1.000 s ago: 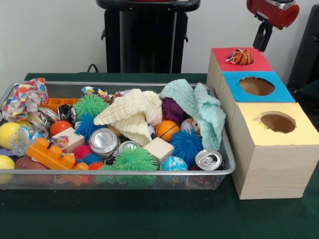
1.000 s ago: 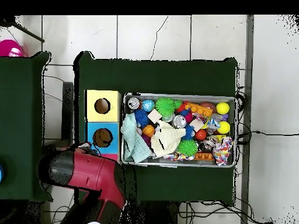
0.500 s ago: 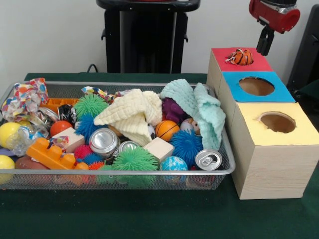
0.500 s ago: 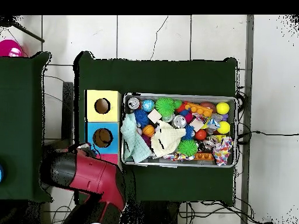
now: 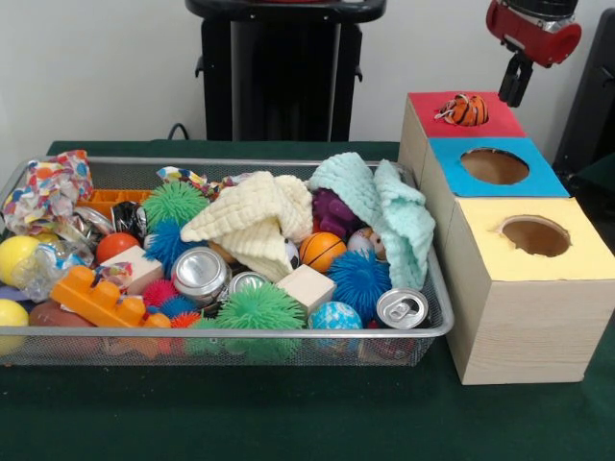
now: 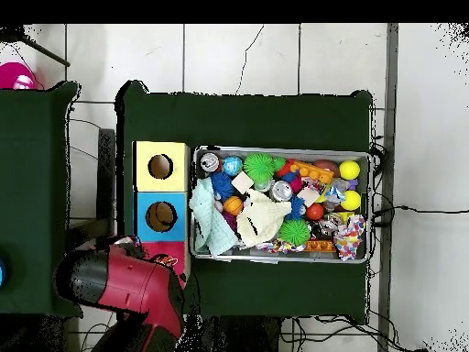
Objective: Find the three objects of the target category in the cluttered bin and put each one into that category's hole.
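Note:
A small orange toy with black stripes (image 5: pixel 464 109) lies on top of the red box (image 5: pixel 504 124), over where its hole would be. Beside it stand the blue box (image 5: pixel 538 179) and the yellow box (image 5: pixel 577 257), each with an open round hole. My gripper (image 5: pixel 516 84) hangs above and just right of the red box, clear of the striped toy and carrying nothing that I can see. In the overhead view the red arm (image 6: pixel 128 284) covers most of the red box. The wire bin (image 5: pixel 240 332) holds cans (image 5: pixel 200 272), spiky balls (image 5: pixel 261 307), wooden blocks (image 5: pixel 306 286) and cloths (image 5: pixel 255 219).
A mint cloth (image 5: pixel 389 211) drapes over the bin's end nearest the boxes. A basketball toy (image 5: pixel 321 251), orange bricks (image 5: pixel 101 300) and yellow balls (image 5: pixel 16 257) fill the rest of the bin. A black stand (image 5: pixel 283 72) rises behind the bin.
The gripper has dropped a little and drifted away from the striped toy on the red box. Overhead, the arm has slid toward the bottom left. The toy and bin contents have stayed put.

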Available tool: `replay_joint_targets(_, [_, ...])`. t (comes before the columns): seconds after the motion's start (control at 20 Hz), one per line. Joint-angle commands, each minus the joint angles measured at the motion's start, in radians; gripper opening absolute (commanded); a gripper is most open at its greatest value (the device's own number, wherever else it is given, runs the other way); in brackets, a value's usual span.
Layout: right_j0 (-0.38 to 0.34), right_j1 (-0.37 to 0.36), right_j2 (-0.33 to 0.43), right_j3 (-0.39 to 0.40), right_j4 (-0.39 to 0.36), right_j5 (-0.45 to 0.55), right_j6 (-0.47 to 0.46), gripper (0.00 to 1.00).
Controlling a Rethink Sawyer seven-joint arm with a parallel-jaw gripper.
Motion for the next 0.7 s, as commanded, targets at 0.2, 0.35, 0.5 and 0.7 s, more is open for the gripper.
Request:
replay_joint_targets(0.2, [0.003,-0.008,0.020,0.113,0.055,0.033,0.290,0.00])
replay_joint_targets(0.35, [0.000,0.003,0.035,0.152,0.077,-0.021,0.283,0.00])
replay_joint_targets(0.5, [-0.024,0.007,0.064,0.196,0.102,-0.087,0.249,0.00])
replay_joint_targets(0.7, [-0.042,0.008,0.064,0.218,0.112,-0.104,0.225,0.00])
